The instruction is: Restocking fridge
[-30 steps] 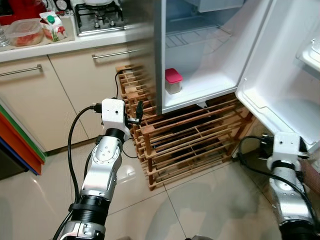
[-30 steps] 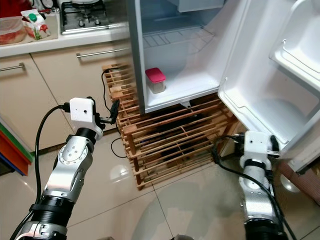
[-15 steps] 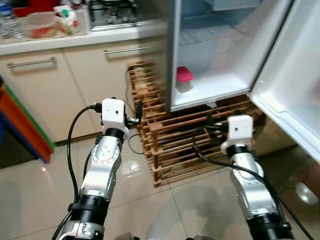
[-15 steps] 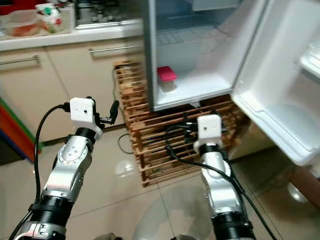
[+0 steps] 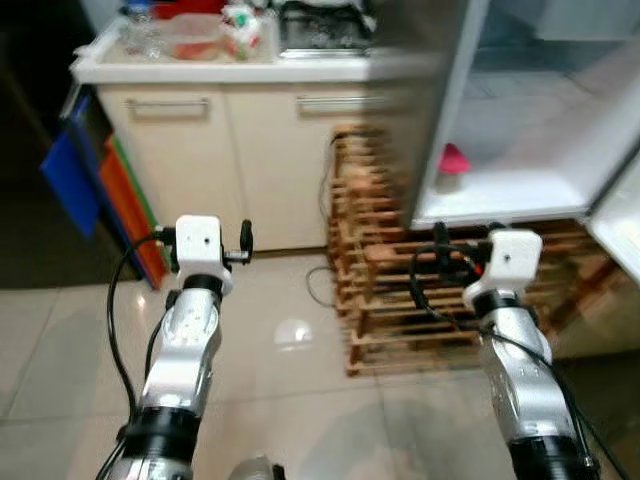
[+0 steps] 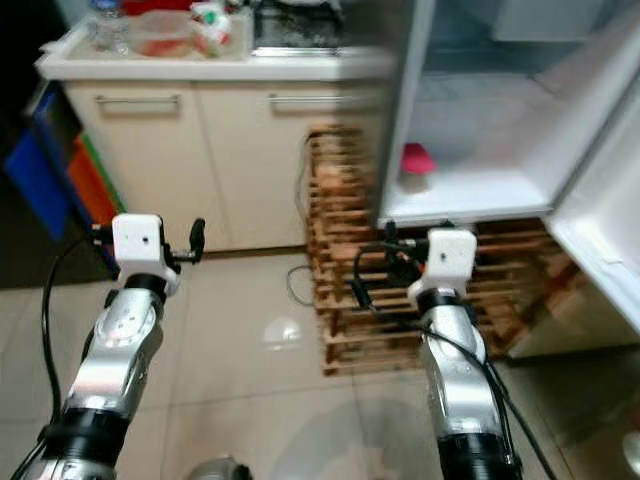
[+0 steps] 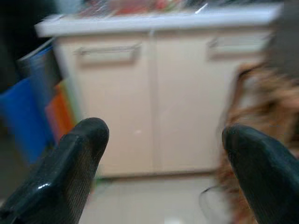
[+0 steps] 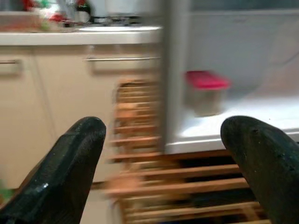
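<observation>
The open fridge (image 5: 560, 190) stands on the right, with a pink-lidded container (image 5: 455, 163) on its bottom shelf; that container (image 8: 207, 93) also lies ahead in the right wrist view. On the counter (image 5: 230, 68) at the back left sit a clear tub with red contents (image 5: 190, 35), a carton (image 5: 240, 22) and bottles (image 5: 140, 25). My left gripper (image 5: 240, 240) hangs open and empty before the cream cupboard doors (image 7: 154, 98). My right gripper (image 5: 445, 250) is open and empty in front of the wooden rack (image 5: 400, 290), below the fridge.
A stove top (image 5: 320, 25) sits on the counter beside the fridge. Blue and orange flat boards (image 5: 85, 190) lean at the counter's left end. The fridge door (image 5: 620, 235) swings out at the far right. A cable (image 5: 320, 285) trails onto the tiled floor (image 5: 290, 400) by the rack.
The camera has swung left, bringing the counter's left end and the boards into view. My right arm has moved from the fridge door to in front of the rack.
</observation>
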You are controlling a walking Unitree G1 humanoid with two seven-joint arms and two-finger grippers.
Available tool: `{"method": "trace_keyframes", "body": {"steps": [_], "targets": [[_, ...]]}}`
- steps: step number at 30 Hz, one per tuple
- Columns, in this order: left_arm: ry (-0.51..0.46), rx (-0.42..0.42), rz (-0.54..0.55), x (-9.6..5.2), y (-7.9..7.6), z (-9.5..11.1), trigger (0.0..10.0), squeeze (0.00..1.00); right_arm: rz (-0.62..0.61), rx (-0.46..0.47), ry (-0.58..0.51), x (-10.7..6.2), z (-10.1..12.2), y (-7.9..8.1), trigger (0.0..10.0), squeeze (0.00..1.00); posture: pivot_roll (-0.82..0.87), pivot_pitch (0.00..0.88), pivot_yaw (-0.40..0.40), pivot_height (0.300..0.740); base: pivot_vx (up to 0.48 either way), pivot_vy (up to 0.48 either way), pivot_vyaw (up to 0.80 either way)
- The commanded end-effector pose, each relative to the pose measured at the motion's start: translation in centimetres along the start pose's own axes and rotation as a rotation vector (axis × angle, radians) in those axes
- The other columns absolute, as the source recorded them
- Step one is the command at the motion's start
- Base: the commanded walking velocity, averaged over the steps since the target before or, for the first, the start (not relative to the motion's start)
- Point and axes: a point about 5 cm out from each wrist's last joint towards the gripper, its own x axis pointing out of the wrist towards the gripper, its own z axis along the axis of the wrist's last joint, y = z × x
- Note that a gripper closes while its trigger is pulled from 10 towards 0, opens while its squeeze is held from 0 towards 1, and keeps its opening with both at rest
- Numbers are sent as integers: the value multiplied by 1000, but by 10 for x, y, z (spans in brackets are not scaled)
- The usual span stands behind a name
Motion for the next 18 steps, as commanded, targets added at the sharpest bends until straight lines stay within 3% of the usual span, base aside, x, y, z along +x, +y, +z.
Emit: {"method": "trace_keyframes", "body": {"steps": [1,2,6,10,17,18], "targets": [[-3,-11,-22,-2,-2,3,10000,0,-35,-9,-14,-5,3,-11,10000,0,-58,0,16,740,0,0,556],[42,28,-48,-9,0,-5,10000,0,-38,-20,48,-24,-13,-16,10000,0,-52,0,19,740,0,0,0],[-4,16,-60,-17,2,0,10000,0,8,-37,109,-42,-27,-12,10000,0,-51,0,19,740,0,0,0],[-94,-27,-77,-15,-8,20,10000,0,29,-30,73,-30,-20,0,10000,0,-45,0,3,740,387,0,0],[-72,-44,-61,-9,-5,20,10000,0,45,-32,1,-10,-3,6,10000,0,-33,0,-8,740,430,0,0],[-87,-30,-64,-8,-5,22,10000,0,49,-46,-58,-4,7,9,10000,0,-31,0,-5,740,442,0,0]]}}
